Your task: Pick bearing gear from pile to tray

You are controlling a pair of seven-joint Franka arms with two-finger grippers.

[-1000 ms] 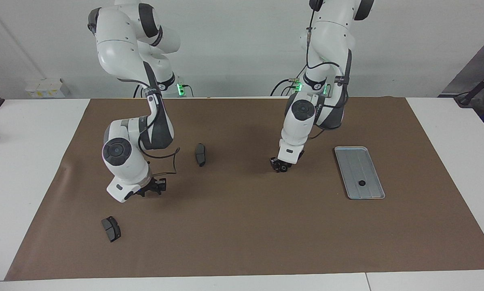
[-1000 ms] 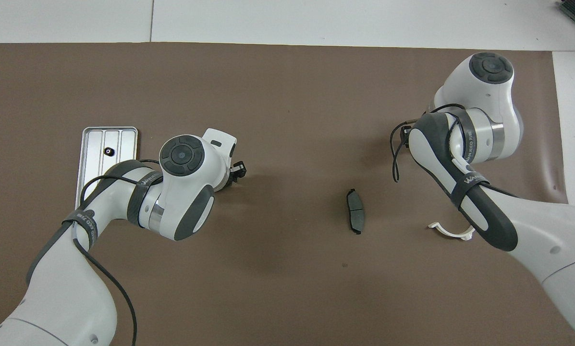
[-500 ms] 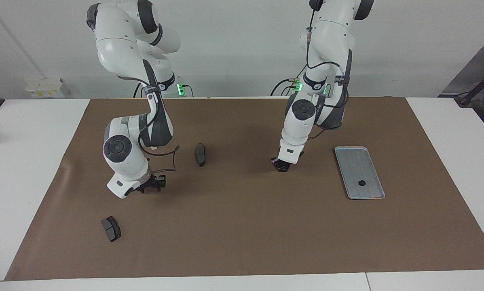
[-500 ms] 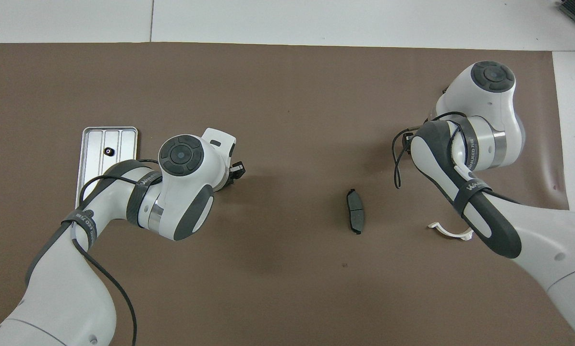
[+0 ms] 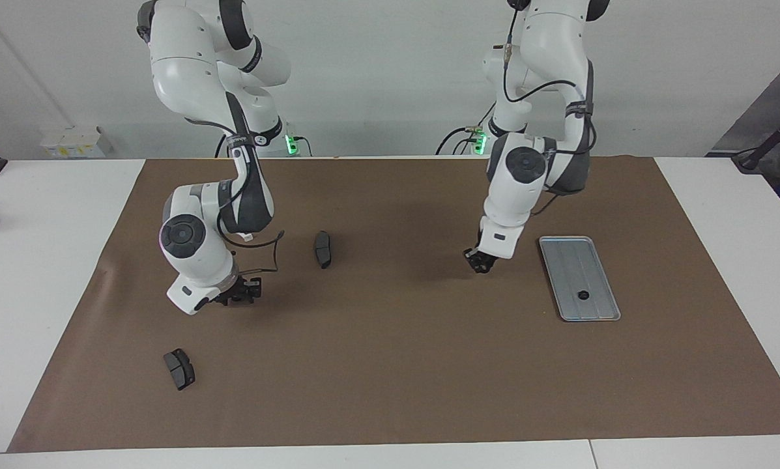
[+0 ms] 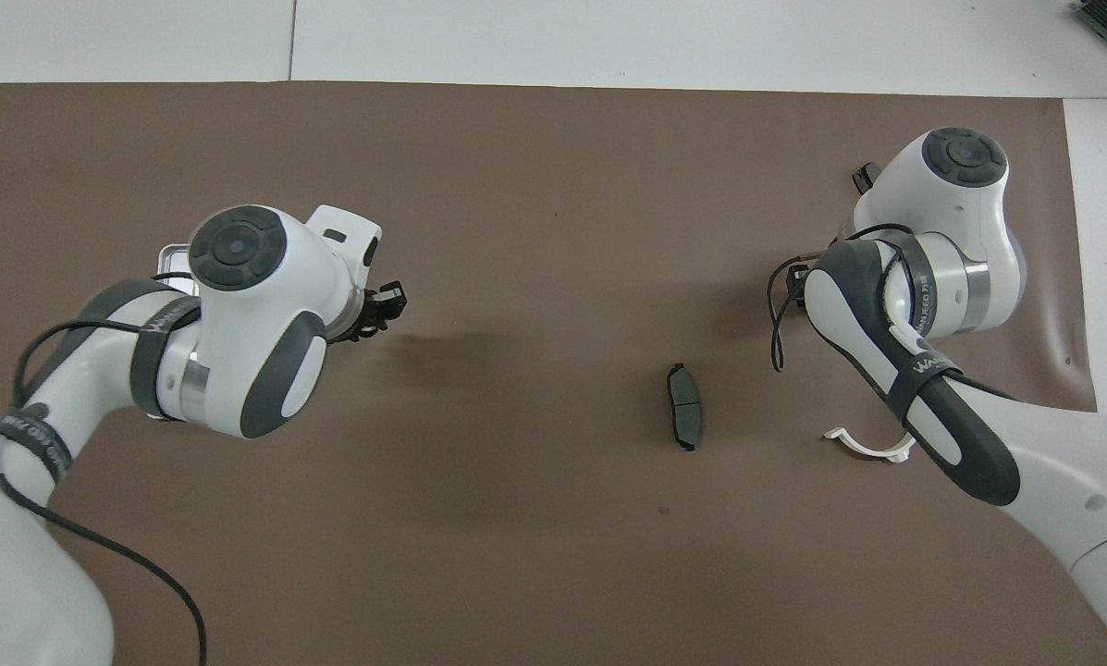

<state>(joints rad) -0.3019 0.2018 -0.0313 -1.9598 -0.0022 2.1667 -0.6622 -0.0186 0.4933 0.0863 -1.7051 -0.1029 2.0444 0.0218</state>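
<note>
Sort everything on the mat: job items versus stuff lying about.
Job: tray; black ring lying in it; left gripper over the mat beside the tray.
Lying about: brake pad mid-mat; second brake pad farther from the robots; white bracket; right gripper, idle over the mat.

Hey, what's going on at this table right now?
Two robot arms are sorting small parts into a metal tray, which already holds one black ring. The left pincer hangs over the mat next to the tray; whether it carries anything is unclear. The right pincer hovers over the mat, between the nearer brake pad and the farther brake pad.
</note>
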